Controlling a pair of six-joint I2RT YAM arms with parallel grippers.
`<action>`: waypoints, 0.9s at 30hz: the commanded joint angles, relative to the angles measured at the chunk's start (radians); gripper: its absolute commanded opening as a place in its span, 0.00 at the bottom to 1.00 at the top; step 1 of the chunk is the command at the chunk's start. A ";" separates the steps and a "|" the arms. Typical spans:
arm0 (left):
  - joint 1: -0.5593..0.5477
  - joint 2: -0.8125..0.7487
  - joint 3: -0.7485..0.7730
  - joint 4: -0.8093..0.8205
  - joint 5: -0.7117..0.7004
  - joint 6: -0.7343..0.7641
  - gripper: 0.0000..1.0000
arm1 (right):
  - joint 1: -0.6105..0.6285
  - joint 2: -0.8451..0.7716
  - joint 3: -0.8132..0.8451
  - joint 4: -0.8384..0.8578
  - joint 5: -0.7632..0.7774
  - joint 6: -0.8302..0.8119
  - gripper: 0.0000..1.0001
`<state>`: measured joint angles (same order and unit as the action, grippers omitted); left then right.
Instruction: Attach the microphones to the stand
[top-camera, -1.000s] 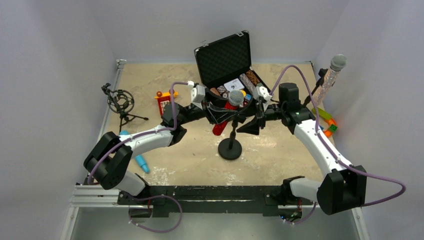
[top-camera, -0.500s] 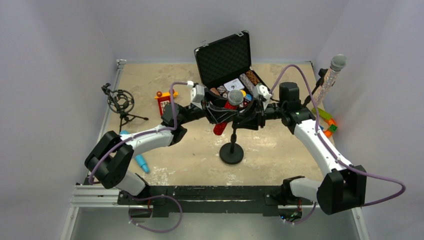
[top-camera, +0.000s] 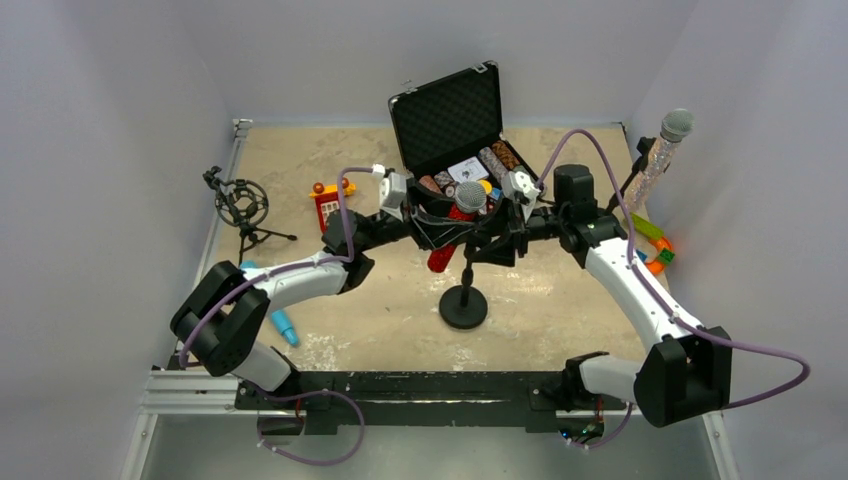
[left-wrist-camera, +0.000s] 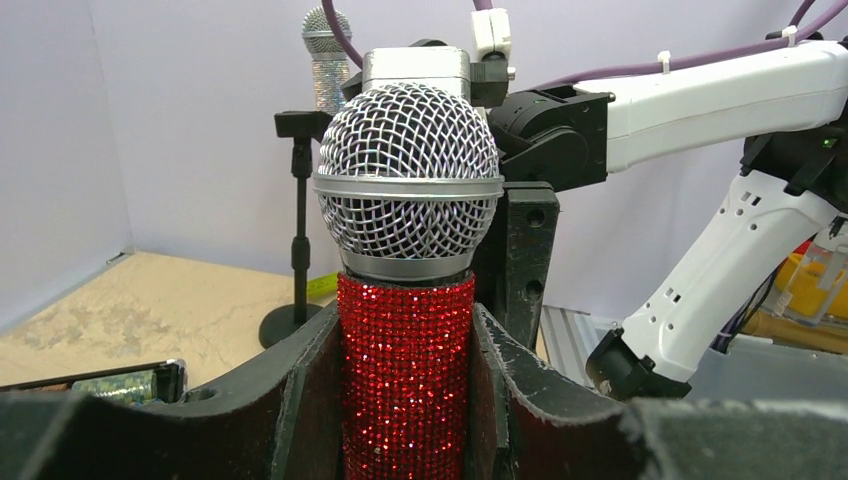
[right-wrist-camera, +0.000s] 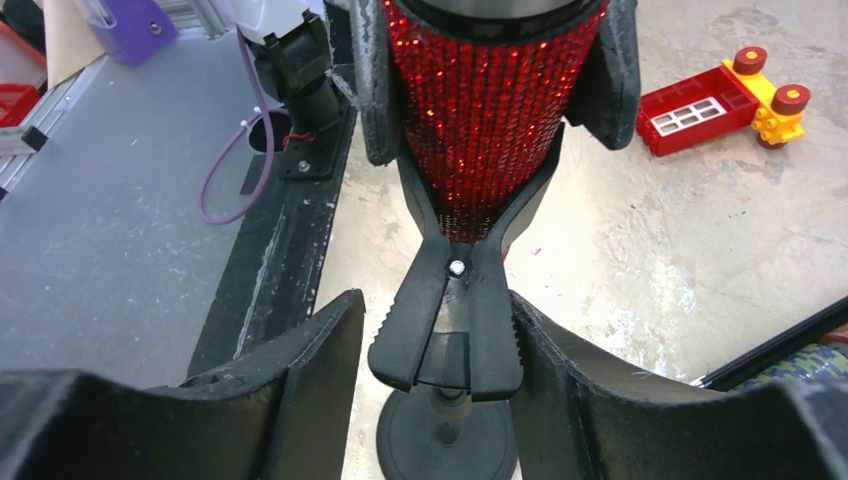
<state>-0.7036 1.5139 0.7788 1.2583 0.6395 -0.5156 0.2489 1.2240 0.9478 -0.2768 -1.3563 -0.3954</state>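
Observation:
My left gripper is shut on the red glitter microphone, held upright with its grey mesh head up. Its lower end sits between the arms of the black clip on the round-based stand. My right gripper is open round the clip's handles, the right finger touching and the left a small gap away. The silver glitter microphone stands in another stand at the far right. The light-blue microphone lies near the left arm.
An open black case with small items stands at the back centre. A tripod stand with a ring mount is at the left. A red toy vehicle lies beside it. Coloured toy pieces lie at the right.
My right gripper's fingers have narrowed from wide open to close round the clip handles. The stand has shifted slightly towards the front. The left gripper still holds the red microphone.

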 joint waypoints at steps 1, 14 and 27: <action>-0.003 -0.049 -0.041 0.071 -0.042 -0.004 0.44 | 0.007 -0.013 0.022 -0.027 -0.036 -0.047 0.56; 0.008 -0.223 -0.074 -0.179 0.010 0.072 0.96 | 0.007 -0.021 0.021 -0.068 -0.059 -0.106 0.62; 0.101 -0.450 -0.152 -0.475 0.131 0.172 0.99 | 0.007 -0.040 0.022 -0.128 -0.057 -0.190 0.80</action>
<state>-0.6090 1.1355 0.6361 0.9073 0.7158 -0.4164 0.2550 1.2030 0.9478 -0.3859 -1.3819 -0.5449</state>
